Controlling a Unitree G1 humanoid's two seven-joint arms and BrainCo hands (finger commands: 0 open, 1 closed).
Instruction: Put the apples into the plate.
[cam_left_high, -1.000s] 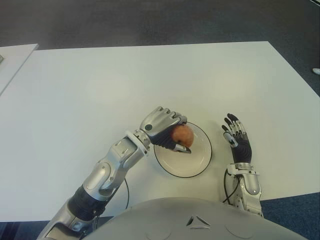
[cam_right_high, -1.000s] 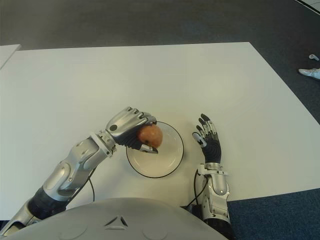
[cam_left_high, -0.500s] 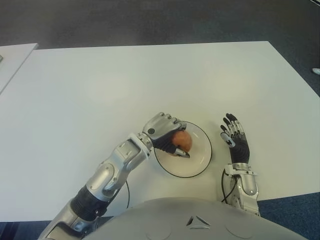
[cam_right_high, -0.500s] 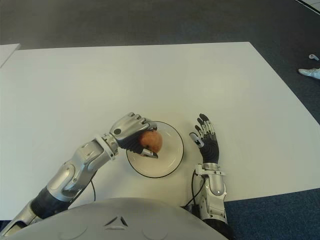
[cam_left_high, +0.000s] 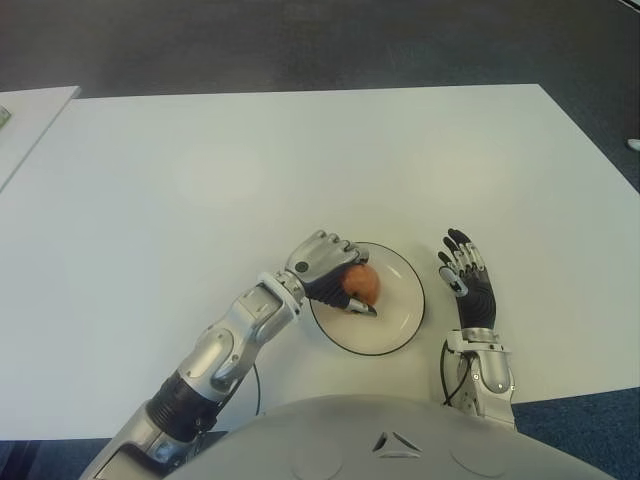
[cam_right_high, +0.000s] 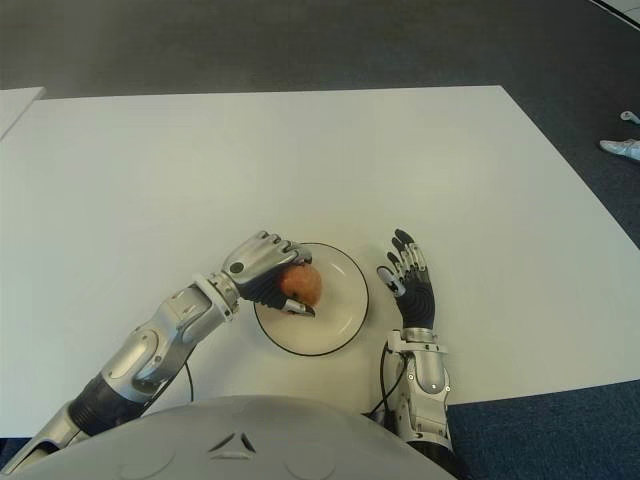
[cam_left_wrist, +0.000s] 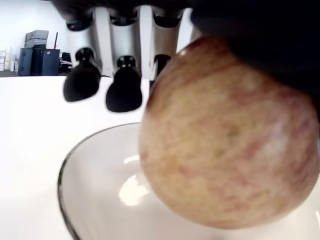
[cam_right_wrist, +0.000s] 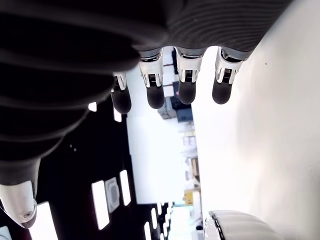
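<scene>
A reddish-yellow apple (cam_left_high: 362, 283) is low over the left part of a white plate with a dark rim (cam_left_high: 400, 325), near the table's front edge. My left hand (cam_left_high: 328, 274) is shut on the apple, fingers curled over its top from the left. In the left wrist view the apple (cam_left_wrist: 227, 135) fills the frame just above the plate's bowl (cam_left_wrist: 105, 195), with my fingertips (cam_left_wrist: 124, 90) beyond it. My right hand (cam_left_high: 466, 283) shows just right of the plate, palm facing left, fingers spread and holding nothing.
The white table (cam_left_high: 300, 160) stretches away to the back and both sides. Another white surface (cam_left_high: 25, 115) shows at the far left. Dark carpet (cam_right_high: 590, 60) lies beyond the table's edges. A cable (cam_left_high: 447, 375) runs beside my right wrist.
My left hand has lowered the apple toward the plate. The right hand has shifted very little.
</scene>
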